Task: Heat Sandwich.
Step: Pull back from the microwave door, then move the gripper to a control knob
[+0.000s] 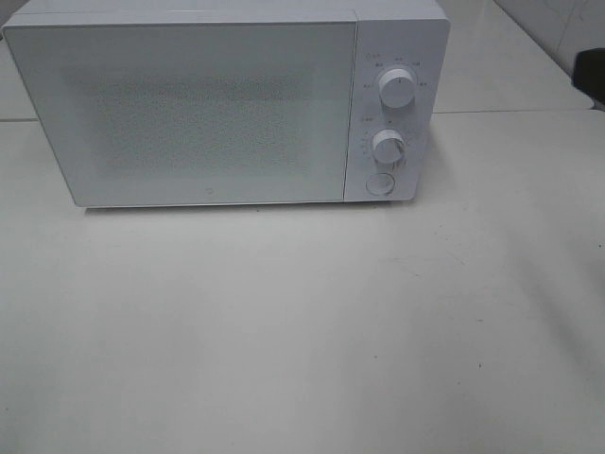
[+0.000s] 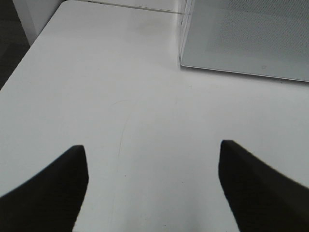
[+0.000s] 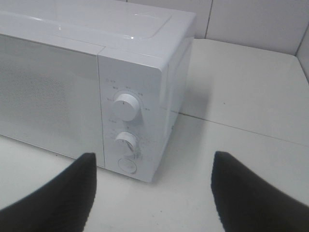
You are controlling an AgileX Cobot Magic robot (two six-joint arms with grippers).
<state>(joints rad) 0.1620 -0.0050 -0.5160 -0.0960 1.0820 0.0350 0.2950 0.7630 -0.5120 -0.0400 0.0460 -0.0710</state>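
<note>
Nearest the lens in the left wrist view, two dark fingers point(image 2: 48, 193) of the left hand point(image 2: 152, 145), spread about as wide as possible, with nothing between them but bare white worktop point(image 2: 145, 96). Much the same in the right wrist view: right hand point(image 3: 153, 154) wide open, empty, pointed toward the control end of the microwave point(image 3: 145, 58) and well short of touching it. Just the dark tip of the right hand at the right edge of the high view, with bare worktop across the lower half of the frame and the white microwave across the upper half. Door point(image 1: 189, 113) shut flush. Upper knob point(image 1: 398, 87), lower knob point(image 1: 388, 146) and round button point(image 1: 380, 183) stacked at the upper right of centre. No sandwich anywhere in the three views: not on the worktop, not in either hand. Possibly behind the speckled door, but too clouded to tell, and no glow showing through it. Hard, then, to place the task. Judged from this alone, either nothing begun, with the sandwich yet to be fetched, the door to be opened and the loading to be done, or else loading finished and only the knobs left to turn. No way of choosing between the two from these views.
</note>
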